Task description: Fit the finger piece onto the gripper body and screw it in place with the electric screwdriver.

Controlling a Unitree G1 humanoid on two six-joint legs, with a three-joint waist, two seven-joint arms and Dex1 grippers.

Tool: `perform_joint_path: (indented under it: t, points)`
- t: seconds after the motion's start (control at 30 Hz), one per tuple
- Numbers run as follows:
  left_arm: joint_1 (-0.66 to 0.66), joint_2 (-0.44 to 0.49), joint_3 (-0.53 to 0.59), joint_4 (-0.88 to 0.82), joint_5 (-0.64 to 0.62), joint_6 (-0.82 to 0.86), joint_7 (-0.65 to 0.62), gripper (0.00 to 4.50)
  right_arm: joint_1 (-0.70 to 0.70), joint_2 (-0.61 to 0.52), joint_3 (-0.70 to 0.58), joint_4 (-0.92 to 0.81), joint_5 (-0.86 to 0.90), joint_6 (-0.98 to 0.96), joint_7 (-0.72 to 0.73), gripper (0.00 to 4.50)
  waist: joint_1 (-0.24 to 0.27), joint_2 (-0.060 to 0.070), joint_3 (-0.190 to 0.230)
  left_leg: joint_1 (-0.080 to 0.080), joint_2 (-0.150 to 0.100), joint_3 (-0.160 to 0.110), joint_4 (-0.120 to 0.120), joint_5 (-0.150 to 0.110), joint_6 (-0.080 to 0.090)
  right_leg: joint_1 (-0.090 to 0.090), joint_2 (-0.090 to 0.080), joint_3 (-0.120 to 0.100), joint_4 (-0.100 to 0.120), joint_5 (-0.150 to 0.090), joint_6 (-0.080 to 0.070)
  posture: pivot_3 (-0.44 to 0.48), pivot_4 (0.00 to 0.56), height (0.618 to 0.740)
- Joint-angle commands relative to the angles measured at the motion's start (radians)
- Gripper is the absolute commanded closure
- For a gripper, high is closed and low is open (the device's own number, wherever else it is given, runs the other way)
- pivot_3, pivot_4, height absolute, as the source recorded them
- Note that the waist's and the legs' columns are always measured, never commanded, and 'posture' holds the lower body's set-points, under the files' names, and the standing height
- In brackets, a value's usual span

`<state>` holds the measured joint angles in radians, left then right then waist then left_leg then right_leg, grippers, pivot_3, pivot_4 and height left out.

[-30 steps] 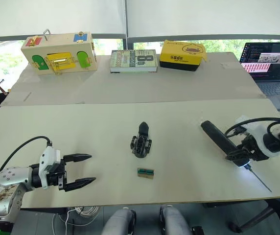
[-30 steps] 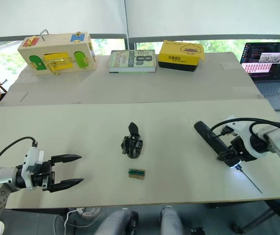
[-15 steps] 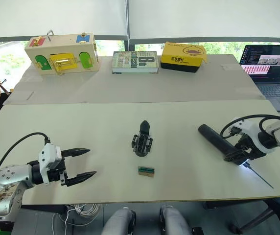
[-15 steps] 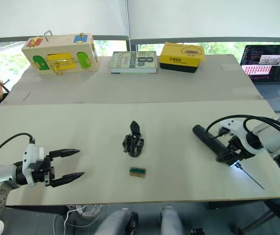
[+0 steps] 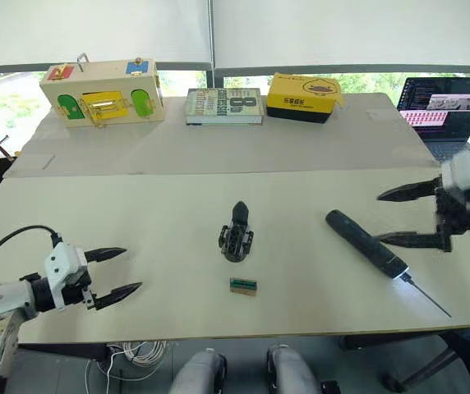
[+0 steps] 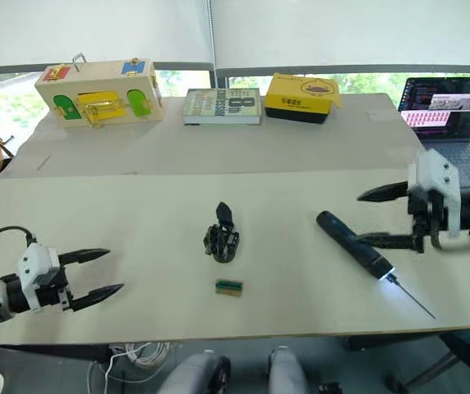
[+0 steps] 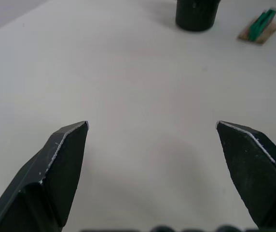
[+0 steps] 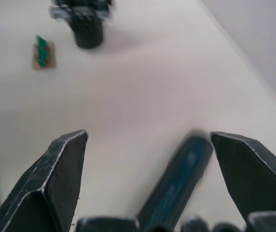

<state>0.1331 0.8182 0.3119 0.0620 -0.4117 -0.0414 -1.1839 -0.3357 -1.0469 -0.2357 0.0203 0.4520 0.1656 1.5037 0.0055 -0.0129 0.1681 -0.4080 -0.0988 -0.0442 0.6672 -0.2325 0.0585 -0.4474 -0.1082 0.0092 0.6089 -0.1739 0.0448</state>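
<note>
My right hand [image 6: 387, 216] hangs released just beside the electric screwdriver [image 6: 354, 245], which lies free on the table [image 6: 136, 222] right of the gripper body [image 6: 221, 243] with finger piece [image 6: 224, 217] upright on it; left hand [image 6: 94, 274] open, idle.

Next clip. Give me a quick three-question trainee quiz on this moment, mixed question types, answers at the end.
1. True or false: the right gripper is clamped on the electric screwdriver.
2. What lies nearest the table's front edge: (a) the gripper body, (b) the small green-and-tan block, (c) the book?
3. Fill in: the finger piece sits on top of the ____.

Key
1. False: its fingers are spread wide and apart from the screwdriver, which lies on the table with the light at its tip on.
2. b.
3. Gripper body. Whether it is fully seated cannot be told.
</note>
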Motion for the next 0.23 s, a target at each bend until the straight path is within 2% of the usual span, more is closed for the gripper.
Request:
perform_joint_path:
  t: [0.03,0.23]
  points:
    - [0.019,-0.002,0.023,-0.003,0.018,0.000,0.039,0.00,0.086,0.104,-0.077,-0.119,0.062,-0.170,-0.010,0.06,0.003,0.000,0.001,0.002,0.000,0.000,0.000,0.000,0.000,0.002,0.000,0.000,0.000,0.000,0.000,0.000,0.150,0.740]
    - [0.048,-0.030,0.048,-0.045,0.015,-0.016,0.099,0.00,0.210,0.186,-0.055,-0.184,0.025,-0.271,-0.075,0.06,0.008,0.000,0.001,0.009,0.001,0.001,0.000,0.000,-0.001,0.009,-0.001,0.000,-0.001,-0.001,0.001,0.000,0.150,0.740]
